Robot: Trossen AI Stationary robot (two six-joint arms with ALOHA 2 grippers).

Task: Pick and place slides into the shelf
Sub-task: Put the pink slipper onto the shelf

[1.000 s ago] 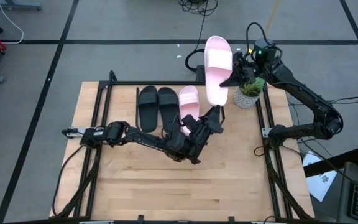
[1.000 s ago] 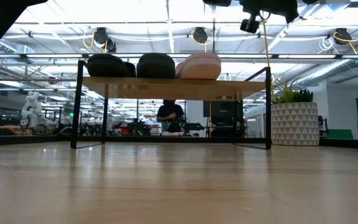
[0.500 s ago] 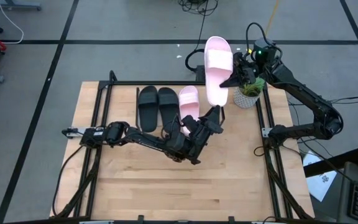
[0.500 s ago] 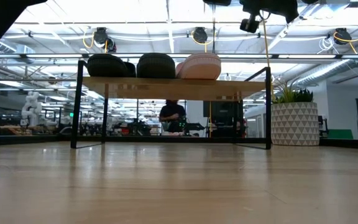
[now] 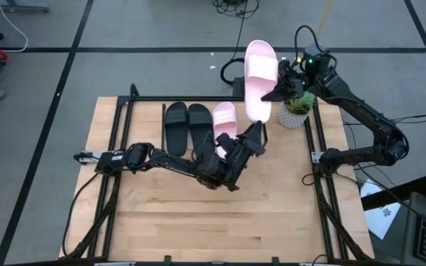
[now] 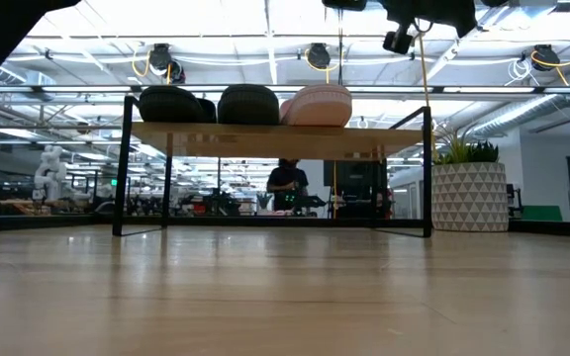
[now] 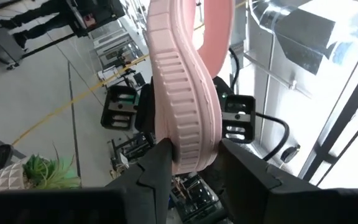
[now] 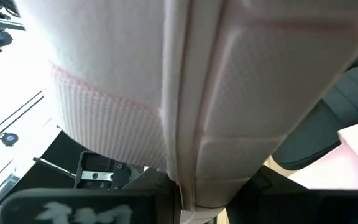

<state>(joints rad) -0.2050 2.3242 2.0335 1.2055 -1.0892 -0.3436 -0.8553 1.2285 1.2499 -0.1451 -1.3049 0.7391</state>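
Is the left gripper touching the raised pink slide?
Touching. In the left wrist view, the left gripper has its fingers pressed on both sides of the raised pink slide's edge.

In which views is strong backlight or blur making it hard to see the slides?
Low view: bright ceiling lights behind leave the slides on the shelf dim, the black pair nearly silhouettes. Left wrist view: the window glare washes out the background, yet the held pink slide stays clear. Right wrist view: that slide fills the frame, soft and blurred. High view: evenly lit.

Left tool, right tool raised, apparently gripping.
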